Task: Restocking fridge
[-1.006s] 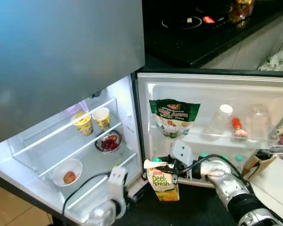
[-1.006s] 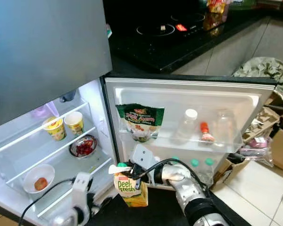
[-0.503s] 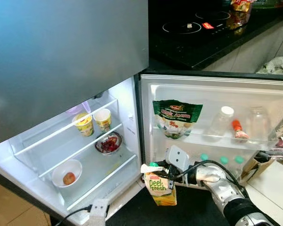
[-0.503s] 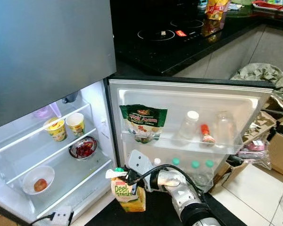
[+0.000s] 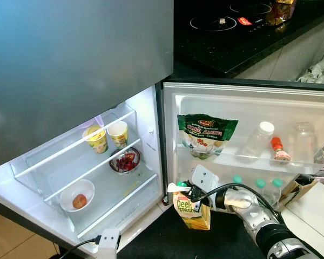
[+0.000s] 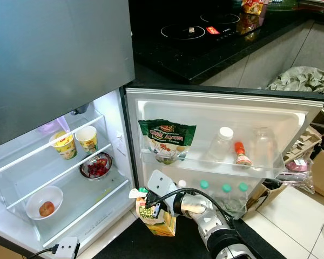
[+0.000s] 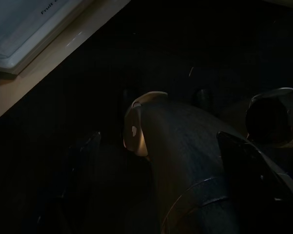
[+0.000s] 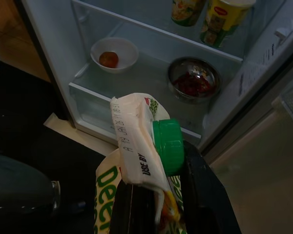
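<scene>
In the eye views, the juice carton [image 5: 191, 211] is held by its top in the right tool [image 5: 190, 192], low before the open fridge door [image 5: 248, 108]. A slip is risked, since only the gable is pinched.

In the right wrist view, the lower shelf [image 8: 136, 78] lies ahead; its edge could be struck.

In the left wrist view, darkness prevails; the left tool's state cannot be told.

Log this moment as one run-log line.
task: restocking fridge | right gripper: shut on juice carton, held before open fridge door | left arm: idle | carton not yet shelved
</scene>
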Controlling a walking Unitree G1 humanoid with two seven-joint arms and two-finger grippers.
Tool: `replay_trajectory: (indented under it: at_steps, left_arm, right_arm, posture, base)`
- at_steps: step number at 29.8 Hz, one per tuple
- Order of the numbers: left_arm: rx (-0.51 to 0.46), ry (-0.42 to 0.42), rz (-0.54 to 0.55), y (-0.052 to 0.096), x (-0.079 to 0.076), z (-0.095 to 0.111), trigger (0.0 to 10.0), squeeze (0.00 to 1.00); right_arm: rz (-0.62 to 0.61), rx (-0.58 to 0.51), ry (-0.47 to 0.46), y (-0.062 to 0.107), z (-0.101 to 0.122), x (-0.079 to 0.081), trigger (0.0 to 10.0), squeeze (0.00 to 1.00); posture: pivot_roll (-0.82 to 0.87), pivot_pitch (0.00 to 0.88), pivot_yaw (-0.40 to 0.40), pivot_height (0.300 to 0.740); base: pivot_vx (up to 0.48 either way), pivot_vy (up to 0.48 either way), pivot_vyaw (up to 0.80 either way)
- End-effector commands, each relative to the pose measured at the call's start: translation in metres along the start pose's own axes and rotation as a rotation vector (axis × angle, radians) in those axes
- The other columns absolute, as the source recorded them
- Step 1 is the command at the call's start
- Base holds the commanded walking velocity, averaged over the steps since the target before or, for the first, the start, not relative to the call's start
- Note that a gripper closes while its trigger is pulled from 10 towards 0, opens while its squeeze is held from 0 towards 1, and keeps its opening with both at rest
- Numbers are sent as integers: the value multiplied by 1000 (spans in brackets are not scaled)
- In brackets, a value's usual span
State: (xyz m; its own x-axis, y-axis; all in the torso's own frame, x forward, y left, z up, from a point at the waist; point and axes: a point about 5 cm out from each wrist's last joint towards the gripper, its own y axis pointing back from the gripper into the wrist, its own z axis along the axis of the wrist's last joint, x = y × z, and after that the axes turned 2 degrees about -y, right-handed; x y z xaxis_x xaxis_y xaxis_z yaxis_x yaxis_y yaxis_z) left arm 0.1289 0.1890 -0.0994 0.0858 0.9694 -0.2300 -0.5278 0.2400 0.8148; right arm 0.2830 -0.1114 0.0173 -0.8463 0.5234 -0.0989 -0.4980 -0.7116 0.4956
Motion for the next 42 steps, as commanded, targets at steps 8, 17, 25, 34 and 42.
replay_trajectory:
  at_steps: [8,17,25,34,42]
  left_arm:
    - [49,-7,26,4,4,-11,10000,0]
    - [45,-10,26,3,3,-9,10000,0]
    - [37,-9,26,2,2,-7,10000,0]
    - [18,-13,14,-1,-1,-1,10000,0]
    - [10,-19,6,-2,-3,1,10000,0]
  right_arm:
    - [-37,-41,10,-4,7,-3,10000,0]
    - [-60,-139,-33,-6,19,-5,10000,0]
    - [-183,-276,-76,-4,37,-16,10000,0]
    - [-177,-227,-101,-4,29,-17,10000,0]
    - [-147,-279,-213,-2,30,-20,10000,0]
  posture:
    - [-9,6,21,740]
    - [-9,15,23,740]
    - [-12,11,19,740]
    - [-14,6,10,740]
    - [-15,0,9,740]
  base:
    - [0,0,0]
    - [0,0,0]
    - [0,0,0]
    - [0,0,0]
    - [0,0,341]
